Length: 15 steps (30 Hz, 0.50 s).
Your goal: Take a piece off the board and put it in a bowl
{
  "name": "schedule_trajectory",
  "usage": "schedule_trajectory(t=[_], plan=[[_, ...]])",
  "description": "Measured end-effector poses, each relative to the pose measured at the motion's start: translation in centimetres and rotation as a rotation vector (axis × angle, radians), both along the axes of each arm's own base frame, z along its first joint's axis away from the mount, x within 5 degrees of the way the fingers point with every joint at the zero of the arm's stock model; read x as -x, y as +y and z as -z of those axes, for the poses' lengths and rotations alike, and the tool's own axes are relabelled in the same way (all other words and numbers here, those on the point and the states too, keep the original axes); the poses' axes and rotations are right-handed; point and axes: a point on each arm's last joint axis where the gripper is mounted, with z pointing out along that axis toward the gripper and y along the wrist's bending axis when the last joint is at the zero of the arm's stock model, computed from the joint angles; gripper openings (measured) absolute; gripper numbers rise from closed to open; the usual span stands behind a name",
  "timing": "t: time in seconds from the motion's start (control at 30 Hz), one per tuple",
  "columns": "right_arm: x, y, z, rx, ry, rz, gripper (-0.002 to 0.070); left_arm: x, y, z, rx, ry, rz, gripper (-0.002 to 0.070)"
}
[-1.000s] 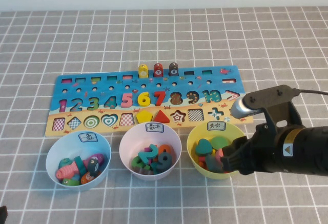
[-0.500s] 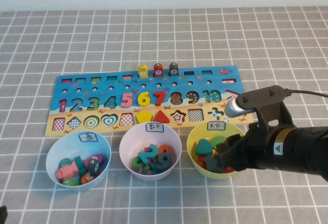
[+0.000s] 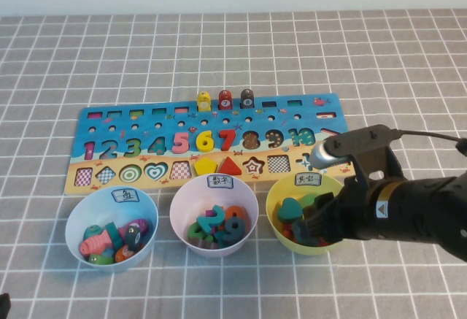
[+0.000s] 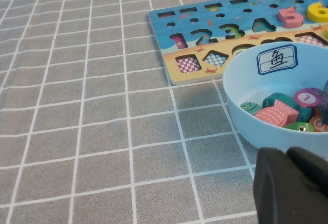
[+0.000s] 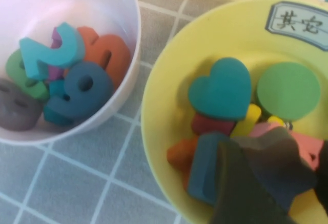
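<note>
My right gripper (image 3: 315, 224) hangs low inside the yellow bowl (image 3: 281, 187), half open and empty. In the right wrist view my fingers (image 5: 241, 193) are just above the pieces in the bowl (image 5: 164, 96): a teal heart (image 5: 223, 88), a green disc (image 5: 288, 90) and others. The board (image 3: 146, 118) lies behind the bowls; its star cut-out (image 3: 253, 164) is empty. My left gripper (image 4: 294, 183) is shut and empty, raised by the light blue bowl (image 4: 241, 106).
The pale pink bowl (image 3: 179, 198) of number pieces stands left of the yellow one, and the light blue bowl (image 3: 73, 217) of fish pieces stands further left. Three pegs (image 3: 225, 100) stand on the board's far edge. The red triangle (image 3: 230, 166) and yellow pentagon (image 3: 205, 165) sit in the board.
My right arm has moved left and down, reaching deeper over the yellow bowl's contents. The left arm has not moved.
</note>
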Motion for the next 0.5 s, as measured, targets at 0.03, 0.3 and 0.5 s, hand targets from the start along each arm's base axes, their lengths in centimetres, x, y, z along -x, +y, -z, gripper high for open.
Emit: schedule_trajectory(t=[0.03,0.3,0.5], plan=[[-0.16,0.13,-0.09,0.000,0.000,0.000,0.0276,0.00,0.00,0.00,0.000,0.000,0.000,-0.0001],[-0.79,0.64,-0.12,0.009,0.010,-0.002,0.0317,0.00,0.00,0.00,0.000,0.000,0.000,-0.0001],[-0.77,0.62,-0.01,0.015,0.017,-0.003,0.0353,0.00,0.00,0.00,0.000,0.000,0.000,0.0000]])
